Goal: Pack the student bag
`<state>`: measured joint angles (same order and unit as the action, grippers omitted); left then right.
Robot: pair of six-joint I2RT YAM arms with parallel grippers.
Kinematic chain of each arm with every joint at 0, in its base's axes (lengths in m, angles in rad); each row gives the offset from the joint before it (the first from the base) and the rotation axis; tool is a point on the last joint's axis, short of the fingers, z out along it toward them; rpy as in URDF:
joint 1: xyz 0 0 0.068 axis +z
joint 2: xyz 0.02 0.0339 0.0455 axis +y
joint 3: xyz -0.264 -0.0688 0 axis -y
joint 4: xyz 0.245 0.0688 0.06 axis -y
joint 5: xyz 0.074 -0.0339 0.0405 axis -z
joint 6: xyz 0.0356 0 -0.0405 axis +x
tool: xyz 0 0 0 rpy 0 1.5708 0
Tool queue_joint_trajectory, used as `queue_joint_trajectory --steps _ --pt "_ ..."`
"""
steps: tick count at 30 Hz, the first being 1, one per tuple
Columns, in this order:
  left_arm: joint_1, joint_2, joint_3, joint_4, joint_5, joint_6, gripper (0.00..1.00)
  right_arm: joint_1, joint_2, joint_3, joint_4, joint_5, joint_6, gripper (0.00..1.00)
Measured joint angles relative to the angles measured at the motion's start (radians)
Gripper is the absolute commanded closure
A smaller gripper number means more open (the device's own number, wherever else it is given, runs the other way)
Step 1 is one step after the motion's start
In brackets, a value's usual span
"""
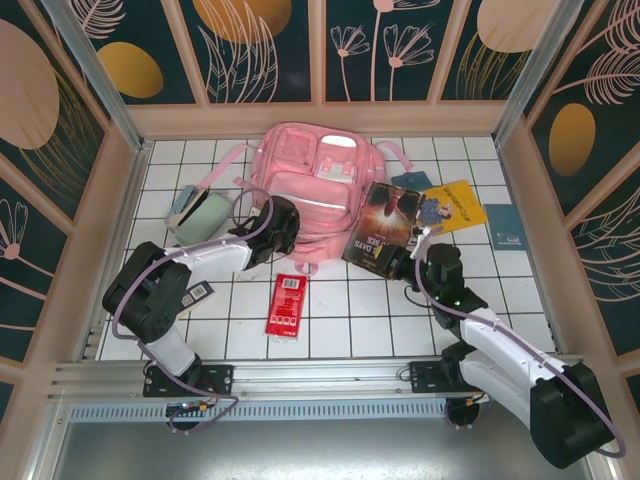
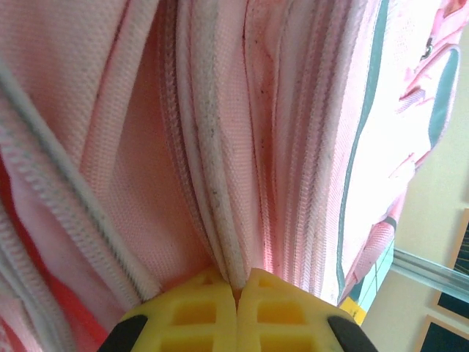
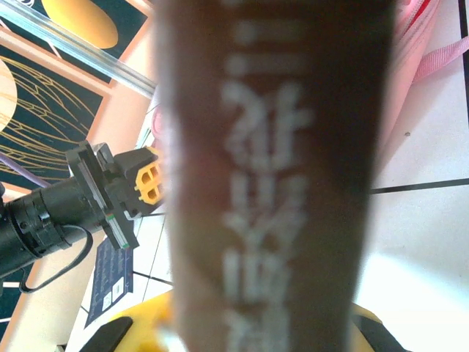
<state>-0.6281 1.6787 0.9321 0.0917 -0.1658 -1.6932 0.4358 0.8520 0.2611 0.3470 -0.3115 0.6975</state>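
The student bag (image 1: 315, 185) lies flat at the upper centre of the top view, on the white tiled table (image 1: 350, 330). At its lower left edge is the left gripper (image 2: 236, 290), its yellow fingers pinched tight on a fold of pink fabric beside the zip. Lower right of the bag, the right gripper (image 1: 405, 262) clamps the dark book (image 1: 385, 228), which sits just beside the bag's right edge. A red packet (image 1: 287, 304) lies below the bag.

student bag (image 1: 315, 185) far centre on table (image 1: 350, 320). pencil case (image 1: 200, 215) just left of it, book (image 1: 383, 228) touching its right side, second book (image 1: 452, 207) further right, packet (image 1: 286, 304) near side of bag.
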Motion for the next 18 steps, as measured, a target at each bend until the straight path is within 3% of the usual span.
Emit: queue_joint_trajectory --steps 14,18 --pt "0.000 -0.034 0.168 -0.048 -0.033 0.040 1.00 0.020 -0.015 -0.080 0.064 -0.119 0.023 1.00" --pt "0.000 -0.038 0.168 -0.044 -0.034 0.043 1.00 0.068 0.041 -0.090 0.121 -0.162 0.045 1.00"
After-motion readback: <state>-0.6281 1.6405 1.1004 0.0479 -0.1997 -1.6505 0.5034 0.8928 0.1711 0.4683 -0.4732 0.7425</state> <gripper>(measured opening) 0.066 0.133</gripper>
